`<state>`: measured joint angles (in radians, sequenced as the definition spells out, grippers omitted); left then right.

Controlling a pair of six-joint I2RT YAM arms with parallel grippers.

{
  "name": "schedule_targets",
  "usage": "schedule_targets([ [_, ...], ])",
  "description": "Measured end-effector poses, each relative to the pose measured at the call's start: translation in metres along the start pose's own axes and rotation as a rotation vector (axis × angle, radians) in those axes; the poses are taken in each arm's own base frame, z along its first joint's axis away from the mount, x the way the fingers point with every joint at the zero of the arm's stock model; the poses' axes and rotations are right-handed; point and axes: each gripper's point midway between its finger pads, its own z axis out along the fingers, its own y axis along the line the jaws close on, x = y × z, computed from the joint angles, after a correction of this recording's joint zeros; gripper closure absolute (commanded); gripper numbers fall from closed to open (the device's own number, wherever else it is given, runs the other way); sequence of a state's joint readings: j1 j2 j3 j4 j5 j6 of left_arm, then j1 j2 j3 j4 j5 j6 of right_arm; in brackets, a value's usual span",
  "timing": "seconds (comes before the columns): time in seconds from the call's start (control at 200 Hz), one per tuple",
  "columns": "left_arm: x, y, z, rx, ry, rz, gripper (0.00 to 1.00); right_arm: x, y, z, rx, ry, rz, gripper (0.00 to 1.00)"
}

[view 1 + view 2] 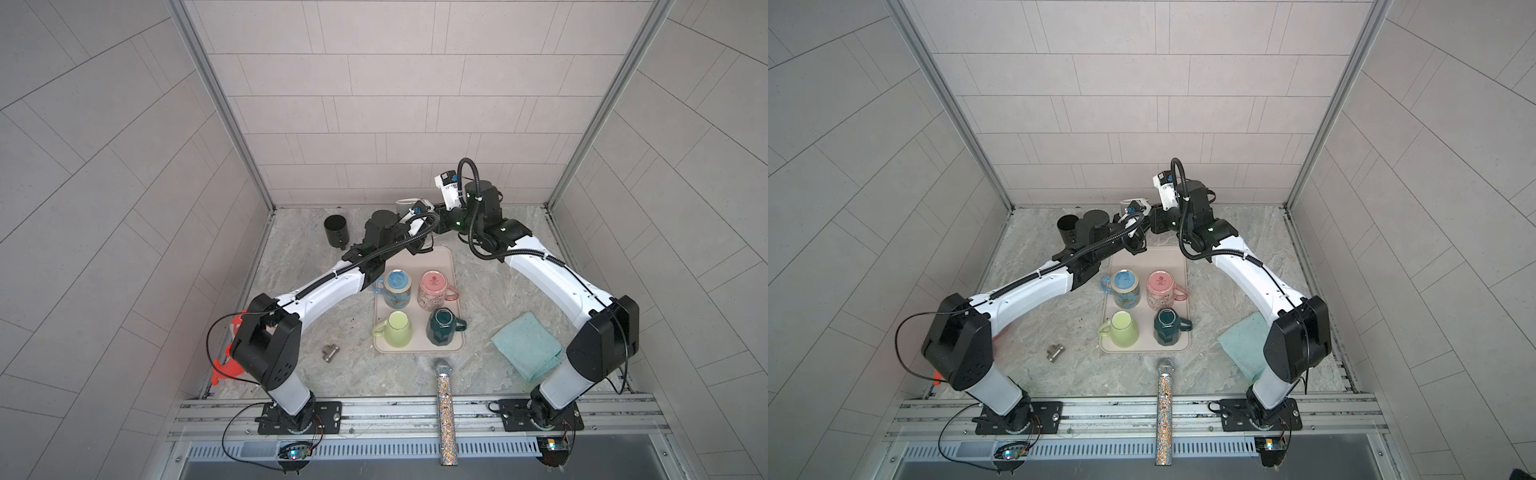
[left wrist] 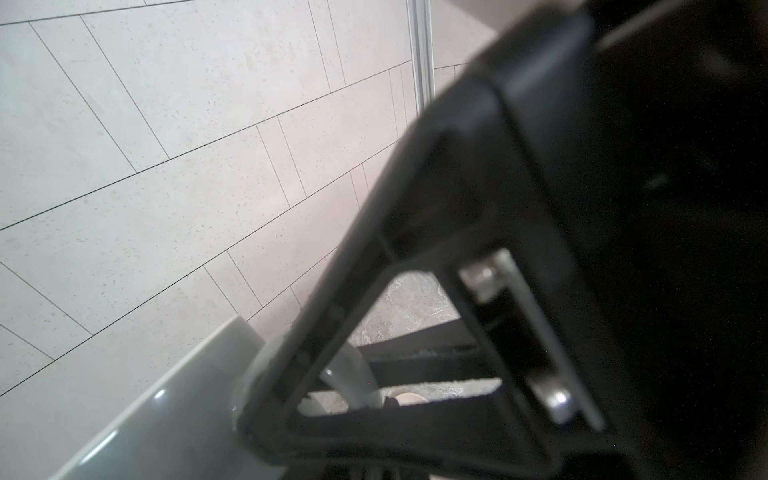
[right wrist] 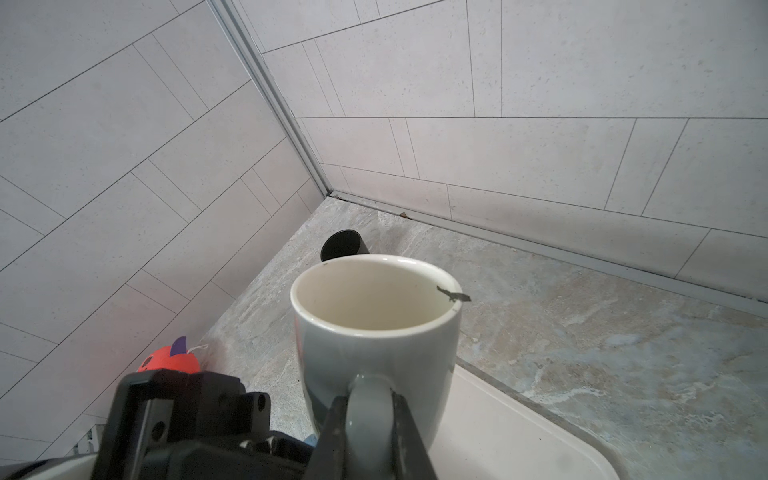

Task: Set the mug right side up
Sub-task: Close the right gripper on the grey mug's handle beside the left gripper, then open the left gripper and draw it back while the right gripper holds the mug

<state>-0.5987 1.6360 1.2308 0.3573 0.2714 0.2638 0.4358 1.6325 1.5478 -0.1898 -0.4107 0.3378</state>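
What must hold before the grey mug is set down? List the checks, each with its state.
1. Mouth of grey mug up: ok.
2. Its handle pinched by right jaws: ok.
3. Mug free of left jaws: cannot tell; they lie close against it.
4. Bare end of tray beside the mug: ok.
5. Mug base resting on something: cannot tell.

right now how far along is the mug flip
Done: the grey mug is upright, its open mouth facing up. In hand: the right fingers are clamped on its handle, over the far end of the tray. To do: set it down, if it isn't already resting there, and let go.
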Motion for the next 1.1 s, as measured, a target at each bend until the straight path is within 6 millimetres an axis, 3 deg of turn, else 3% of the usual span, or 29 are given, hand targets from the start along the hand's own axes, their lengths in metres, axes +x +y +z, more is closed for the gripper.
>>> schedule_targets([
  [0.555, -0.005, 0.002, 0.0, -0.019, -0.027, 0.013, 0.85, -0.001, -0.017, 0.001, 0.078, -0.012, 0.008, 1.0],
  [0.675, -0.009, 0.004, -0.002, -0.032, -0.042, 0.017, 0.85, 0.004, -0.028, 0.002, 0.11, 0.002, 0.018, 1.0],
  [0.931, -0.042, 0.013, -0.02, -0.077, -0.135, 0.036, 0.85, 0.032, -0.056, 0.007, 0.182, 0.07, 0.052, 1.0],
  [1.101, -0.038, 0.016, -0.026, -0.109, -0.126, 0.049, 0.87, 0.043, -0.088, 0.004, 0.263, 0.076, 0.078, 1.0],
])
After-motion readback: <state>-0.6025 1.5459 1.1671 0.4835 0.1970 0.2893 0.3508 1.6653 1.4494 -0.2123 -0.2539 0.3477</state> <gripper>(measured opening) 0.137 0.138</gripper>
